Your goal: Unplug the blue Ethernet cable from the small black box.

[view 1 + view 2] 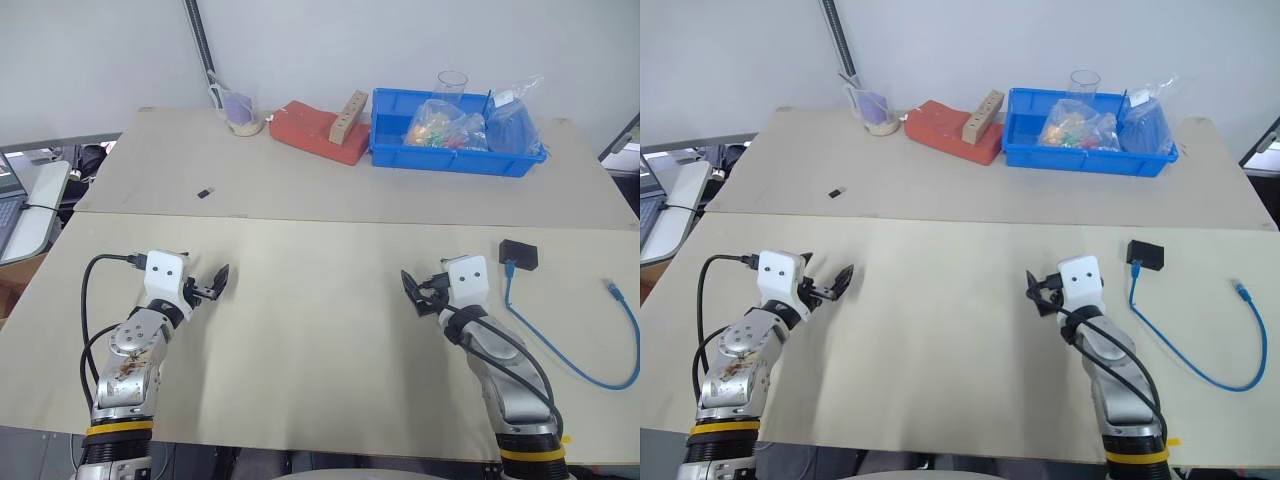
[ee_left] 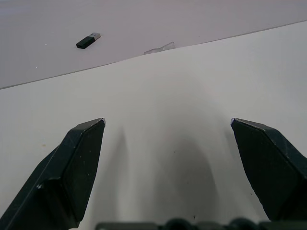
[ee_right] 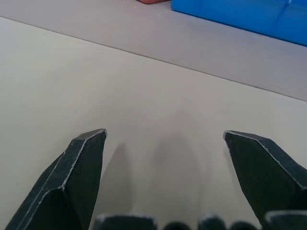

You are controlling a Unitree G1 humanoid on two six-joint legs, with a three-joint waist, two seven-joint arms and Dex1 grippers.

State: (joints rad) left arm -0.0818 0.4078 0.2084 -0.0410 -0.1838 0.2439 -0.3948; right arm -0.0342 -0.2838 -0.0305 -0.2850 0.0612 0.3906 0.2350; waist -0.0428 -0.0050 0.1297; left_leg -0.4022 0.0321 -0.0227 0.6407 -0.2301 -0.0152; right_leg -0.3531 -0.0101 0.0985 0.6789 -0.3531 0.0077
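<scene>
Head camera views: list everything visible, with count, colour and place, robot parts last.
table: one, beige, underneath everything
Ethernet cable: one, light blue, right side, one end at the box
small box: one, black, right side
tiny chip-like piece: one, black, far left
bin: one, blue, far edge, holding plastic bags
clear cup: one, behind the bin
red block: one, left of the bin
wooden piece: one, on the red block
left gripper: black, open
right gripper: black, open

Head stereo pair looked forward and down over the whole bench, both eyes sharing it. Each wrist camera sat close and low, facing along its end effector across bare bench top toward the far edge.
</scene>
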